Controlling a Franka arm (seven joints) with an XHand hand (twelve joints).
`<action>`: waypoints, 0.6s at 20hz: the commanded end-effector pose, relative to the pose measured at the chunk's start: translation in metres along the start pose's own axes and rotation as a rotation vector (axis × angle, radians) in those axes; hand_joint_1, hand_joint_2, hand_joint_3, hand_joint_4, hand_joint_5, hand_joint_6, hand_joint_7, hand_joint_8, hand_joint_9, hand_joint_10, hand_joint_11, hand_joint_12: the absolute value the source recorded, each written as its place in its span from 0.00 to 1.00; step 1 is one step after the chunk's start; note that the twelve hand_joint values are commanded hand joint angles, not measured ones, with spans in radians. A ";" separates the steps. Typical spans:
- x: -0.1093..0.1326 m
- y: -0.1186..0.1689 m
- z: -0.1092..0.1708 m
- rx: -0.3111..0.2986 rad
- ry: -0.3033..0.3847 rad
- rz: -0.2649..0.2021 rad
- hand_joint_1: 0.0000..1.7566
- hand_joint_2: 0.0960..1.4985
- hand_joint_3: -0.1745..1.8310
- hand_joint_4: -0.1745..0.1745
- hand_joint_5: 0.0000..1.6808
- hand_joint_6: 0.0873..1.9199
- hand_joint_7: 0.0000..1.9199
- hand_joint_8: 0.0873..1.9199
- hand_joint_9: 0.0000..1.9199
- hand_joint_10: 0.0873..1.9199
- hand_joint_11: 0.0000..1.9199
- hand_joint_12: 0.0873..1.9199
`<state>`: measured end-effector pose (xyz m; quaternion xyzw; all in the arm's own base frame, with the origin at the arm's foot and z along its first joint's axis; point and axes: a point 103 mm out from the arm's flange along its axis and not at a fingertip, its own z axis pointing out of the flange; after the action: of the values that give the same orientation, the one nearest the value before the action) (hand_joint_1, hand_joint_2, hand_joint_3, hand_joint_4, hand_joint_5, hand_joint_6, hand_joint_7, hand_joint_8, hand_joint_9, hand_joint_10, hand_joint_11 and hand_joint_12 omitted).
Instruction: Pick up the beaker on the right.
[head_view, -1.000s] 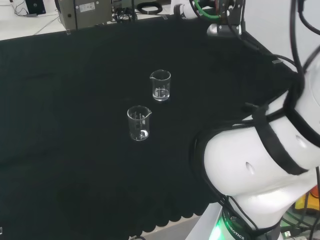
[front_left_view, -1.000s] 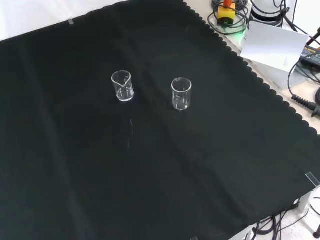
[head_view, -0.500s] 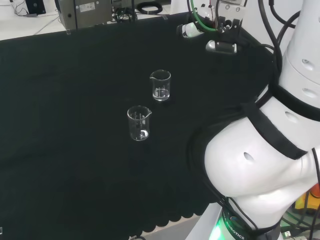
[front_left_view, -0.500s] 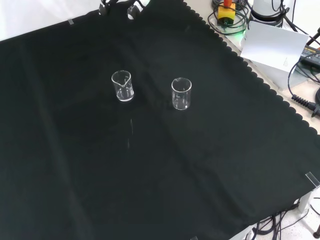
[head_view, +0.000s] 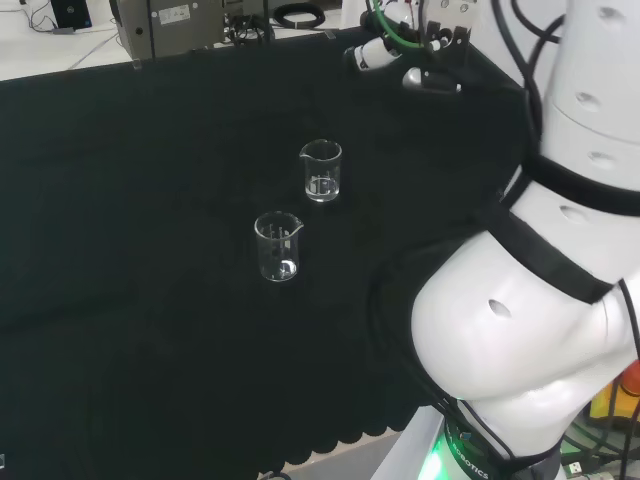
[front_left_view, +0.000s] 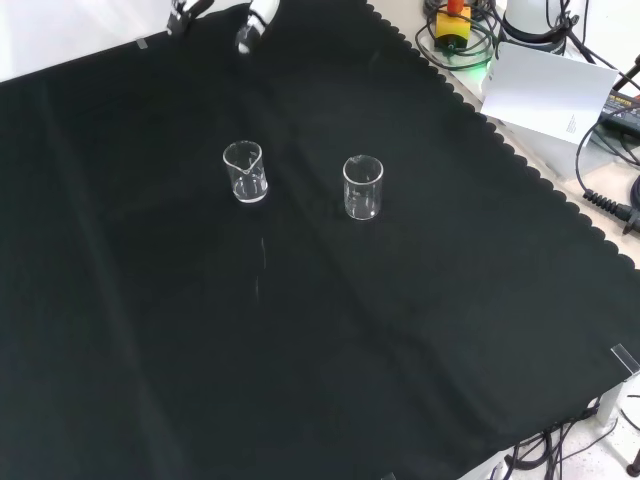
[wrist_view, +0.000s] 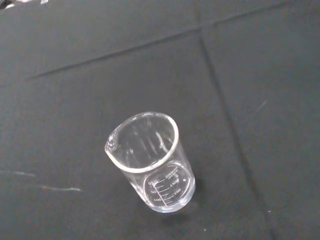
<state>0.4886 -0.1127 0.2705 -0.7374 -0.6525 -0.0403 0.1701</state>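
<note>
Two clear glass beakers stand upright and apart on the black cloth. In the head view one beaker (head_view: 321, 172) is right of and beyond the other beaker (head_view: 277, 247). In the front view they stand side by side, a spouted beaker (front_left_view: 246, 172) at left and a second beaker (front_left_view: 363, 187) at right. The hand (head_view: 431, 79) hovers above the cloth, beyond and to the right of both in the head view. Its fingers (front_left_view: 250, 28) enter at the front view's top, above the left beaker, straight and holding nothing. The wrist view shows one empty beaker (wrist_view: 152, 165) below the hand.
The arm's white links (head_view: 540, 300) fill the head view's right side. Grey equipment (head_view: 170, 20) and cables sit beyond the cloth's far edge. In the front view a white card (front_left_view: 545, 95) and cables lie past the cloth's scalloped right edge.
The hand has moved left in the head view and come into the front view's top, nearer the beakers. The arm's links have swung. Both beakers stay put.
</note>
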 end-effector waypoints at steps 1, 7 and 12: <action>-0.035 0.070 0.083 0.082 0.155 -0.091 0.37 0.64 0.00 0.48 0.12 0.00 0.03 0.28 0.12 0.33 0.00 0.68; -0.046 0.073 0.101 0.113 0.168 -0.117 0.41 0.62 0.00 0.48 0.13 0.00 0.04 0.28 0.12 0.33 0.00 0.68; -0.050 0.069 0.124 0.127 0.212 -0.186 0.43 0.60 0.00 0.49 0.15 0.00 0.05 0.28 0.12 0.32 0.00 0.68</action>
<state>0.5366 -0.1338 0.1537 -0.6856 -0.6804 -0.0633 0.2507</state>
